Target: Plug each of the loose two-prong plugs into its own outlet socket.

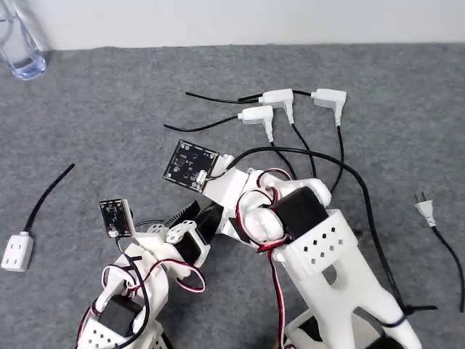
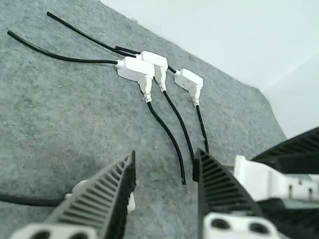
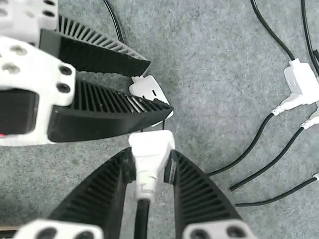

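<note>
My right gripper [image 3: 149, 152] is shut on a white two-prong plug [image 3: 148, 149], whose black cord runs back between the fingers. Just ahead of the plug lies a small white outlet socket [image 3: 145, 88]. It sits beyond the black fingers of my left gripper [image 3: 158, 84]. In the left wrist view the left gripper [image 2: 164, 159] stands open, and the socket [image 2: 79, 190] peeks out from behind one finger. Another loose plug [image 1: 425, 209] lies at the table's right edge. A loose socket [image 1: 16, 252] lies far left.
Three plugs are seated in sockets at the back [image 1: 278, 97] [image 1: 258, 114] [image 1: 329, 98], their cords trailing toward the arms. A clear bottle [image 1: 18, 43] stands at the back left corner. Both arms [image 1: 320, 254] [image 1: 138, 283] crowd the front centre of the grey mat.
</note>
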Available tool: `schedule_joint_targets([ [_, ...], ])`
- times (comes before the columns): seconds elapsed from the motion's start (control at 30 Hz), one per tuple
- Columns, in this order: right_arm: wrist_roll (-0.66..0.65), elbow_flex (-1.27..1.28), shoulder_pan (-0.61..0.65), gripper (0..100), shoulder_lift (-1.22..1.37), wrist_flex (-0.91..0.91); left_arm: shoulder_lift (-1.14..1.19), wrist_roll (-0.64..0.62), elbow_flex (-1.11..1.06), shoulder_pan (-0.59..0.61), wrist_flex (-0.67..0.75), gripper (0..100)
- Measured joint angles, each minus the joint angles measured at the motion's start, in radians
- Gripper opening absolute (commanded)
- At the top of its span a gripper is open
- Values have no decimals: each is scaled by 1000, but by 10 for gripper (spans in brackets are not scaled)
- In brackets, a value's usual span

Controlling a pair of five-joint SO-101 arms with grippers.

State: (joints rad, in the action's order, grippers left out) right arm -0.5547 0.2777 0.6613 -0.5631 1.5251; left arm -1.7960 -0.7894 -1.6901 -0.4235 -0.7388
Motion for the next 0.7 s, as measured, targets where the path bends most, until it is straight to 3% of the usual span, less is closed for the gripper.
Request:
schedule_joint_targets([
  [0.53, -32, 0, -17, 9, 0, 0, 0, 0, -2, 0, -2, 185],
  [0.7, -106, 11, -97, 9, -5, -8, 12, 0, -5, 83, -3, 185],
])
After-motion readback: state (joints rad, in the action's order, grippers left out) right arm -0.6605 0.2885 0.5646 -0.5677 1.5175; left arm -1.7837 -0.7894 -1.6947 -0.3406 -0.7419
